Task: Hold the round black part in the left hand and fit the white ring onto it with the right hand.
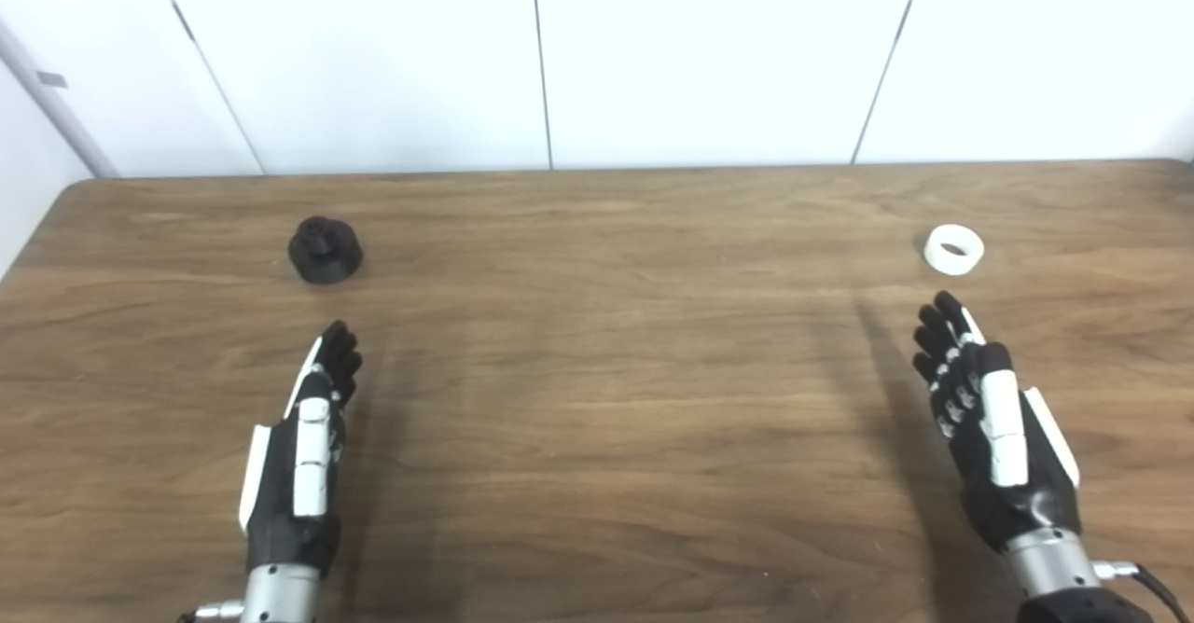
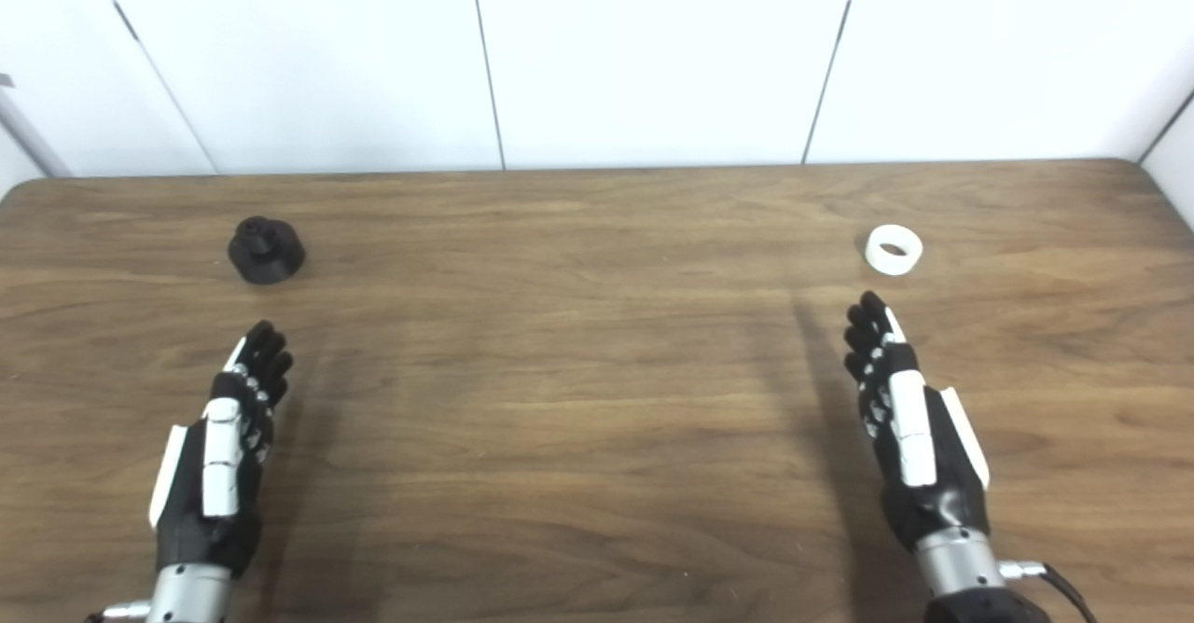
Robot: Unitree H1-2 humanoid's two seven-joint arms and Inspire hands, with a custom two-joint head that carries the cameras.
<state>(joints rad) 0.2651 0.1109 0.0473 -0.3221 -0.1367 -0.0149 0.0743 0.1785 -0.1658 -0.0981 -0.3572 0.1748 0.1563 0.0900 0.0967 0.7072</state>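
A brown table with a streaked wood grain and rounded far corners stands against white wall panels split by thin dark seams. On its far left rests the black part, a matte round piece with a wide, low base and a narrower knob rising from its middle; the finer detail on top is too blurred to make out. On the far right lies the white ring, a short, thick-walled band with a smooth finish, tilted slightly so its hole shows. The left hand, black with white plates and a silver metal wrist, is stretched flat, fingers straight and close alongside each other, holding nothing, near the part but apart from it. The right hand matches it, fingers extended and empty, their tips just short of the ring without touching.
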